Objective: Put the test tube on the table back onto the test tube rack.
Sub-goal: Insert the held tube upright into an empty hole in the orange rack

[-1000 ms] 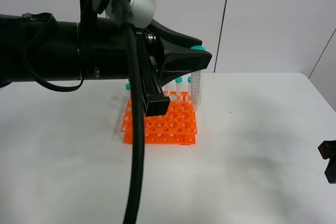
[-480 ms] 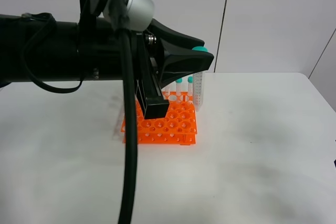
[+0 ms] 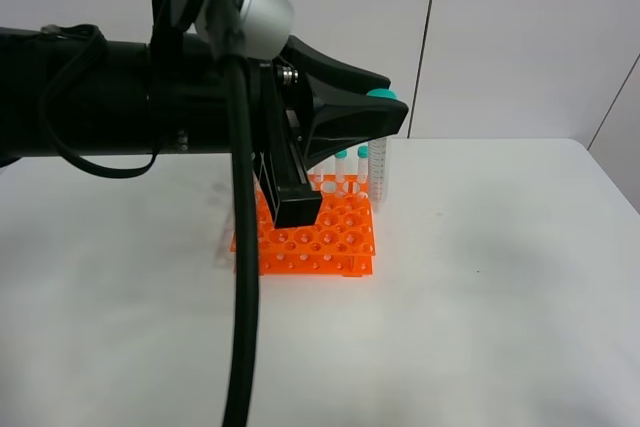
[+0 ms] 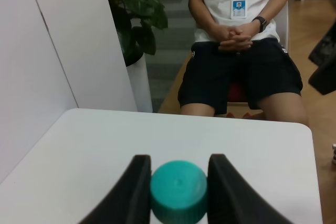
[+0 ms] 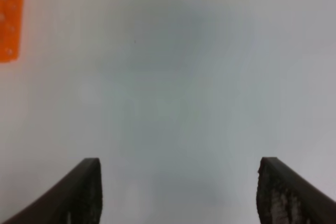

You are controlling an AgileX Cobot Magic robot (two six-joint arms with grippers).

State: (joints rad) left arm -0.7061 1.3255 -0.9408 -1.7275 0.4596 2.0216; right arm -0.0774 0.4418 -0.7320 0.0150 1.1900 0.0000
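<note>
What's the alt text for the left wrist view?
The left end effector grips a teal-capped test tube, seen cap-on, between black fingers, over the white table. Beyond it, a person sits with clasped hands beside a potted plant.

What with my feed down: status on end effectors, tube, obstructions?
Left end effector shut on test tube, upright at test tube rack, back right corner. Right end effector open, above table. Nothing blocking seen.

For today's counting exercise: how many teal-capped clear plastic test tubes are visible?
3. One teal-capped clear tube held by the left gripper at the orange plastic rack's far right corner; two more tubes standing in its back row. The arm may hide others.
</note>
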